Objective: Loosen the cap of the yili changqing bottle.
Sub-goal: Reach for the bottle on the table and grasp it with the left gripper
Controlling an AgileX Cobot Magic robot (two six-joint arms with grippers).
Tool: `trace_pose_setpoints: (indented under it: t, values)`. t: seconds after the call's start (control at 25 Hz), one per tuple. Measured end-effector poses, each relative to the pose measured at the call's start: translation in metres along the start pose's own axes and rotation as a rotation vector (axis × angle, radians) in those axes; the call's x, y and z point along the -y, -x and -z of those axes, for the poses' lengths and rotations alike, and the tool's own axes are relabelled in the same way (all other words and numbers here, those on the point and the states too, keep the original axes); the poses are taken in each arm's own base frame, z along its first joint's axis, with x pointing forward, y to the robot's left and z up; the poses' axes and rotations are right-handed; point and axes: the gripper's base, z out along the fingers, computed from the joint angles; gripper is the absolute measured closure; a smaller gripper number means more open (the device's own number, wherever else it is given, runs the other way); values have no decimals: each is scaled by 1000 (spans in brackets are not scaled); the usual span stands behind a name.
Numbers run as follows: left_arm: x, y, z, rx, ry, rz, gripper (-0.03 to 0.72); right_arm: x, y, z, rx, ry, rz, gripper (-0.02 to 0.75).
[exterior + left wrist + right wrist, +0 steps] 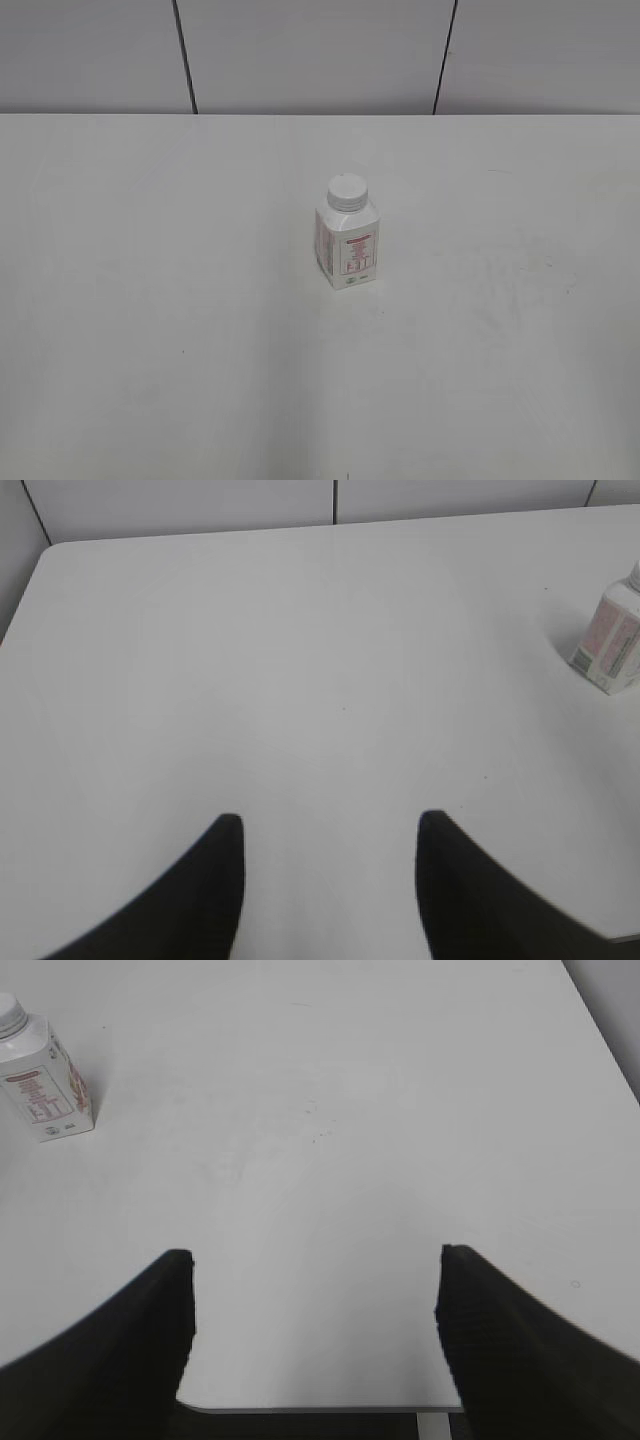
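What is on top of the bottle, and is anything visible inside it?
A white ribbed cap sits on the neck of the bottle, which stands upright on the table. The opaque white walls and cap hide whatever is inside.

Lab-like: bare white table, panelled wall.

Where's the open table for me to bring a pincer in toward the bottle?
The white table is bare on every side of the yili changqing bottle, its cap on. Left pincer, part open, and right pincer, open, hang over bare surface. Only the bottle's spot near the middle is taken.
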Motion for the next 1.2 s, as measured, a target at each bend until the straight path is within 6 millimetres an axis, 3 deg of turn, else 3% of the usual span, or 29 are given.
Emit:
trace_pose_setpoints:
  t: [0.84, 1.2]
  values:
    - [0, 0, 0, 0, -2, 1, 332, 0, 0, 0, 0, 0, 0, 146]
    - [1, 11, 1, 65, -10, 7, 271, 0, 0, 0, 0, 0, 0, 146]
